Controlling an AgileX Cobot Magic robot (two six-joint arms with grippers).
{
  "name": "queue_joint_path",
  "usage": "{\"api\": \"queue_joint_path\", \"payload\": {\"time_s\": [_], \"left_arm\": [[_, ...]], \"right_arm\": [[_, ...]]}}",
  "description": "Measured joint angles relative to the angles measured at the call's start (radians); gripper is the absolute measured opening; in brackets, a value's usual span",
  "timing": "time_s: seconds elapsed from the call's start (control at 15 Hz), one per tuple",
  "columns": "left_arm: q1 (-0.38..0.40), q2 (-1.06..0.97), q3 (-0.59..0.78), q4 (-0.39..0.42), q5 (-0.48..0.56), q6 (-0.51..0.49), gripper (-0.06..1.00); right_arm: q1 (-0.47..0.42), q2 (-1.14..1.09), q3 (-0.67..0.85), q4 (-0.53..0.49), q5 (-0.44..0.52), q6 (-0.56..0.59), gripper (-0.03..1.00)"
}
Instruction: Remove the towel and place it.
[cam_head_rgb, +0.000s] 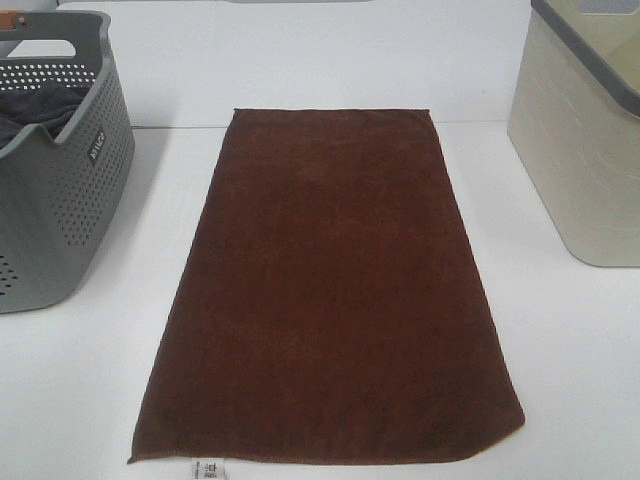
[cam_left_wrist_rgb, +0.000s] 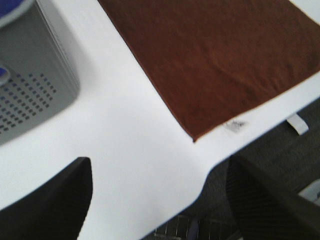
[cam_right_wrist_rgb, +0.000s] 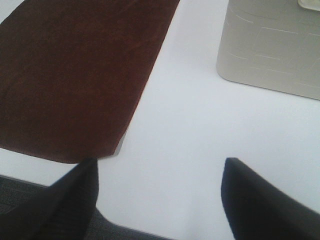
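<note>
brown towel (cam_head_rgb: 330, 290) lies flat on the table (cam_head_rgb: 560, 360); both claws spread, empty.

Table (cam_head_rgb: 80, 380): white, flat, fills most of the high view; its near edge shows in both wrist views.
Grey basket (cam_head_rgb: 60, 190): stands on the table at the far left, walls pierced with rows of small holes, a handle opening in the rim, a small label on its side.
Dark grey cloth (cam_head_rgb: 35, 110): lies bunched inside the grey basket, only its top showing above the rim.
Beige bin (cam_head_rgb: 580, 150): stands on the table at the far right, walls faintly patterned with short lines, rounded corners, a grey rim.
Floor (cam_left_wrist_rgb: 270, 145): dark grey, seen past the table edge.
</note>
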Motion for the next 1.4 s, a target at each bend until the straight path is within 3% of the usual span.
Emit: {"api": "queue_joint_path", "payload": {"time_s": [0.8, 1.07, 1.4], "left_arm": [[0.012, -0.008, 0.016, -0.006, 0.026, 0.021, 0.71], [0.194, -0.139, 0.016, -0.006, 0.026, 0.021, 0.71], [0.229, -0.336, 0.016, -0.005, 0.027, 0.021, 0.71]], "right_arm": [[0.0, 0.0, 0.0, -0.001, 0.0, 0.0, 0.66], [-0.122, -0.002, 0.0, 0.001, 0.0, 0.0, 0.66], [-0.137, -0.004, 0.0, 0.003, 0.0, 0.0, 0.66]]}}
